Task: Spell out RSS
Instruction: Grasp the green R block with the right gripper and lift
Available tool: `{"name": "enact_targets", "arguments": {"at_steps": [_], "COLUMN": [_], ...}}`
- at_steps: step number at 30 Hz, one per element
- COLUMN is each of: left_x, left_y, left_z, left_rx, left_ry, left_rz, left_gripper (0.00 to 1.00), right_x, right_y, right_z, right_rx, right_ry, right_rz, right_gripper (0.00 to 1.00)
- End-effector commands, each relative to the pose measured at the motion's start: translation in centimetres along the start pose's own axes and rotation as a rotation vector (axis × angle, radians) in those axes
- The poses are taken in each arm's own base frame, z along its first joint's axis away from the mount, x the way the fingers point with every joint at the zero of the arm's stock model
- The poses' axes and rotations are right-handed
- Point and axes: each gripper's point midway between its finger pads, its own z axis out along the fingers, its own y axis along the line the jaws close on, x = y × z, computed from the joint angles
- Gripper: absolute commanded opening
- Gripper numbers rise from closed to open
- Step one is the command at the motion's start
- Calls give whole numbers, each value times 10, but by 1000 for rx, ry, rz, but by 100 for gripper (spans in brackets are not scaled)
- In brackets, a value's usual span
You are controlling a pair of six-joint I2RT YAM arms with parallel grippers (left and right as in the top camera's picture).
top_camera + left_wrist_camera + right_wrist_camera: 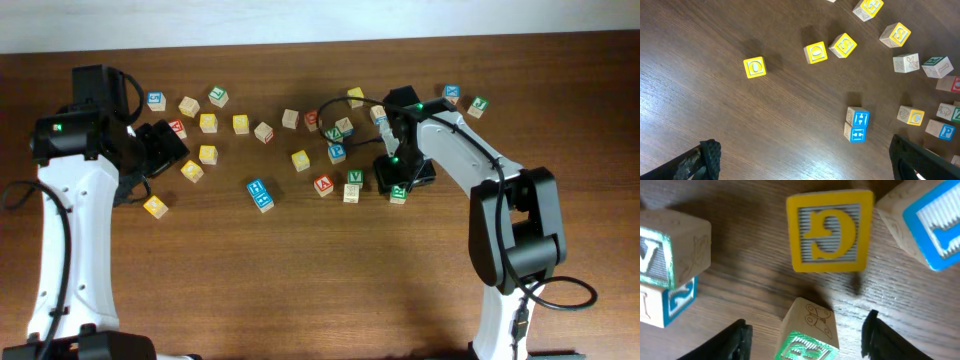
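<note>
The right hand [402,180] hangs low over the table [300,290], right of middle. Its fingers are open on either side of a green-lettered block [807,335], not gripping it. The left hand [163,148], far left, is spread wide and empty. A yellow S block [843,45] lies near it.

Bare table [740,125] under left hand [805,155]; yellow block [830,230] close ahead of right hand [805,335], more blocks [675,255] alongside.
</note>
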Motion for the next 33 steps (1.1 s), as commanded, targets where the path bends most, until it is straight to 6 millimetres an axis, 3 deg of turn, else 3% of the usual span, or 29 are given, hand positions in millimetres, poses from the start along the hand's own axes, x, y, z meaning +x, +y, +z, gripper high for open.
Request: {"name": "enact_targets", "arguments": {"at_steps": [1,3,6,7,9,11,16,20,29,30,33], "left_x": [-3,-3,-3,-3,-3,-3,-3,-3,-3,-3,-3], "left_y": [2,2,2,2,2,2,2,2,2,2,2], "left_z": [-3,-3,-3,-3,-3,-3,-3,-3,-3,-3,-3], "left_rx": [-4,-4,-4,-4,-4,-4,-4,-5,-4,-4,-4], "left_ry": [-16,-16,-16,-16,-16,-16,-16,-16,-16,-16,-16], "left_rz": [-6,-6,-6,-6,-6,-6,-6,-6,-5,-5,-5], "left_gripper": [99,99,99,99,99,99,99,99,99,99,99], "right_x": [1,0,2,3,9,15,32,26,23,24,26], "right_y": [-3,0,22,23,23,13,12,11,10,10,12], "right_z": [-5,-5,-6,-6,-4,-3,9,10,10,10,10], "right_rx": [19,3,-109,-107,-80,-26,-29,-21,-8,-8,-15], "right_ry": [-7,-14,-28,-23,7,42,96,71,61,66,73], "right_rz": [-252,-355,-412,-417,-425,-344,-302,-218,-62,-61,-3], "right_gripper": [73,77,75,72,56,56,57,39,35,29,24]}}
